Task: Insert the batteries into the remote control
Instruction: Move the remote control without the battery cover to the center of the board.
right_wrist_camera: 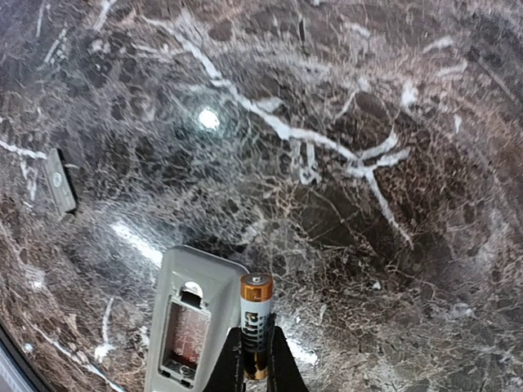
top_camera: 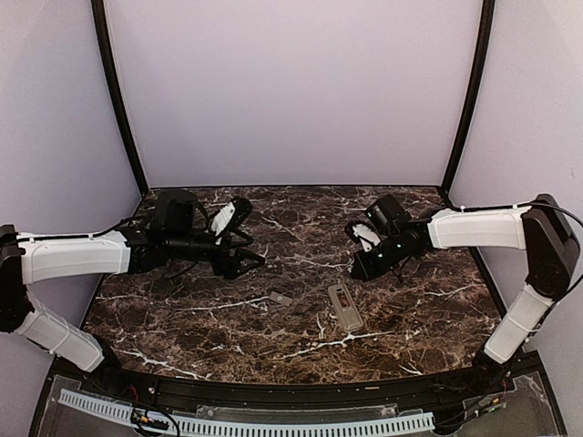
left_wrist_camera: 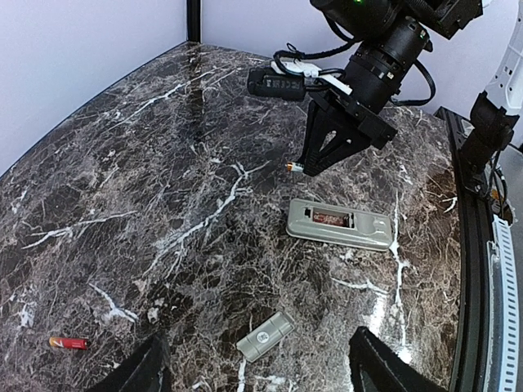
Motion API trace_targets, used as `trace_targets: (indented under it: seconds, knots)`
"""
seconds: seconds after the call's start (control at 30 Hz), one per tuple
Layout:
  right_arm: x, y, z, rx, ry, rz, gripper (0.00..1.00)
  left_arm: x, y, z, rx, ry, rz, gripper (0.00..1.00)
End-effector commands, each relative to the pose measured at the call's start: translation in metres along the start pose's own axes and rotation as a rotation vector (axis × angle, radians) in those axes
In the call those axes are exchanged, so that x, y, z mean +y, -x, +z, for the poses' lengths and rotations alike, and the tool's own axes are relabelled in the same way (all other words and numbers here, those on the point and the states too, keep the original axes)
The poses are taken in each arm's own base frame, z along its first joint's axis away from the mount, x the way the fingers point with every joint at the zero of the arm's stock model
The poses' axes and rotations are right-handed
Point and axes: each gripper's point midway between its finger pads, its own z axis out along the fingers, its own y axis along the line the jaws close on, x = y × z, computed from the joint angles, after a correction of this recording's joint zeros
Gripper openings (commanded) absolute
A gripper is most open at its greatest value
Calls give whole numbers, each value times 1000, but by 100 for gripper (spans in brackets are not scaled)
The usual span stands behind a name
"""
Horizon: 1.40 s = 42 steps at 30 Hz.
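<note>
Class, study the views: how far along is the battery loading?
Done: the cover is off, lying beside the remote control, whose open bay seems to hold something reddish. In hand: the right gripper grips a battery near the remote. Left: seat it; a red battery lies loose.

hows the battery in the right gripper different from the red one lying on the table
The held battery is white and copper; the loose battery is red. The held battery is pinched in the right gripper by the remote control; the loose battery lies flat on the table, well away from it. Both are slim cylinders outside the remote control.
</note>
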Motion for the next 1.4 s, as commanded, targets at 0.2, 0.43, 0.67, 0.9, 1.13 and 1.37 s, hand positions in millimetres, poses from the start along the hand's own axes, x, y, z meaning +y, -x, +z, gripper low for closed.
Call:
trace_targets:
  seconds: [0.2, 0.43, 0.67, 0.9, 1.13, 1.37]
  knots:
    - [3, -44, 45, 135, 18, 20, 0, -1, -3, 1, 39, -2, 22, 74]
    - [30, -46, 54, 151, 87, -46, 0, 0, -2, 0, 41, 6, 36, 74]
    - [65, -52, 53, 176, 202, -133, 0, -2, -2, -2, 42, -3, 45, 74]
    - [89, -54, 36, 165, 317, -196, 0, -10, -3, -1, 41, -41, 51, 73]
    - [97, -24, 4, 73, 309, -391, 0, -33, 0, -2, 16, -119, 85, 72]
    - [142, -31, -45, -28, 535, -631, 0, -58, 10, -9, -84, -163, 199, 65]
